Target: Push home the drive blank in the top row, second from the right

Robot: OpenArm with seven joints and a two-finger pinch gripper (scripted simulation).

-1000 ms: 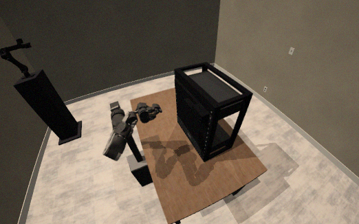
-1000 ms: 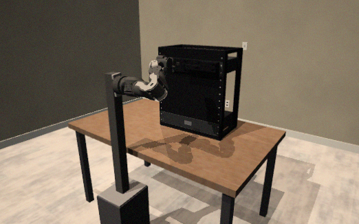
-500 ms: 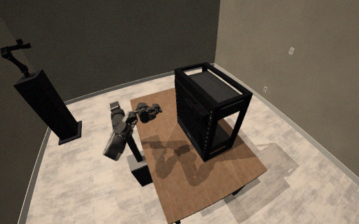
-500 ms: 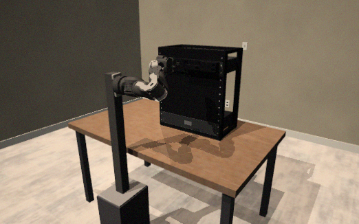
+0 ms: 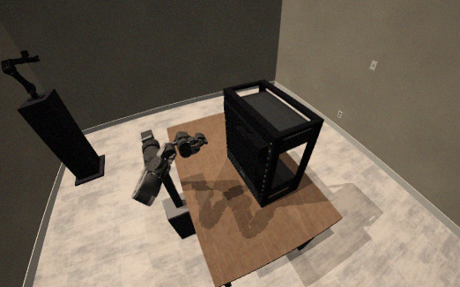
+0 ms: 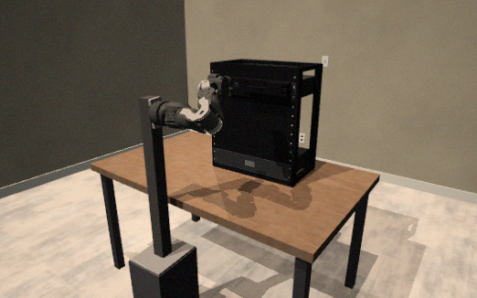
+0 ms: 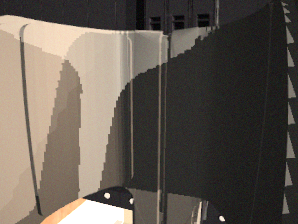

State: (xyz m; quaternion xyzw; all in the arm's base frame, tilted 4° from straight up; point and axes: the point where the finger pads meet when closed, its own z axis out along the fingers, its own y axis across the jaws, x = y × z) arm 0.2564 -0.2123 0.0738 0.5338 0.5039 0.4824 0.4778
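Gripper [image 6: 227,82]: fingers pressed together, nothing between them, raised level with the upper front of the rack [image 6: 297,73]. Drive blanks [image 7: 178,22]: straight ahead beyond the fingertips, apparently apart; target blank indistinct. Table [image 6: 331,219]: below.

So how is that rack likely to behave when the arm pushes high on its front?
The rack is tall and open-framed, standing loose on the table, so a high push could probably tip or slide it. The shut gripper is near the top, where leverage is greatest. Its wide base likely resists gentle pushes.
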